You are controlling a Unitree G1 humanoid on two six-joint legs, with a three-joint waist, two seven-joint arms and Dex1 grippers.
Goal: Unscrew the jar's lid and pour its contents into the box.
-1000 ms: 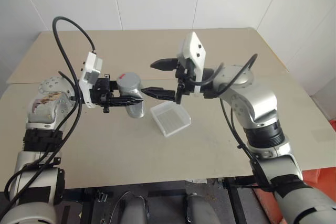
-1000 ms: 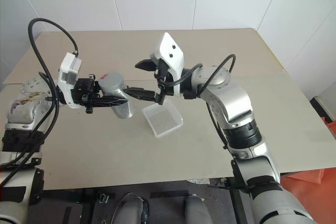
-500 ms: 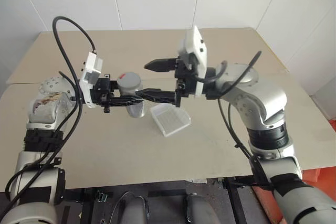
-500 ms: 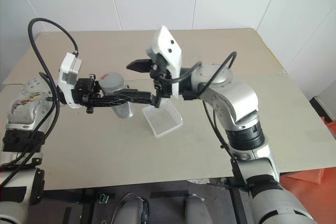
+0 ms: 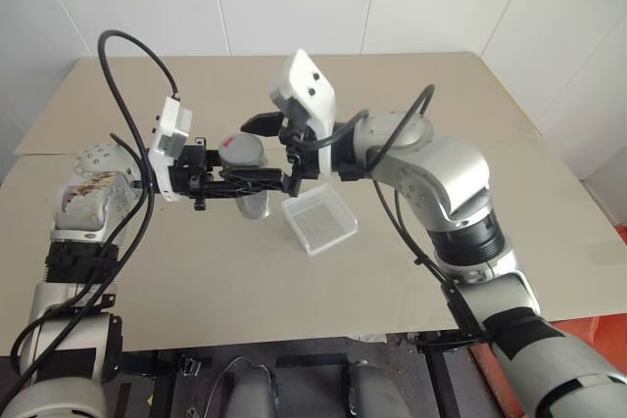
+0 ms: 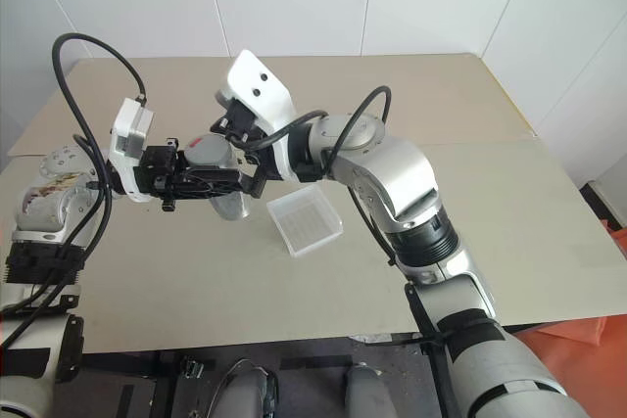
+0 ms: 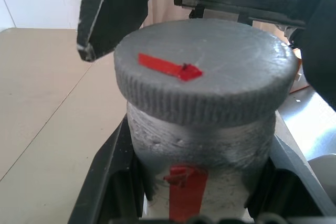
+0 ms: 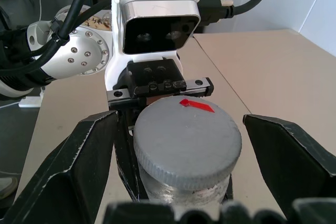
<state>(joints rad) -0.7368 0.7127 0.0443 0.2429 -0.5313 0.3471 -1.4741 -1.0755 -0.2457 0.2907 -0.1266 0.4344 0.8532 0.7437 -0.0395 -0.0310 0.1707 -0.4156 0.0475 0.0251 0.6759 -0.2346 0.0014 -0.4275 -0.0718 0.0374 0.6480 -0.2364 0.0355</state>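
A: Where was the jar?
B: Clamped between the left jaws, lid on.
A: And the right jaws?
B: Spread wide, one finger either side of the lid, not touching.

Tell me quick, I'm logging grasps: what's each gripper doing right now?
Left gripper: shut on the jar, lid still on.
Right gripper: open, fingers either side of the lid, not gripping it.
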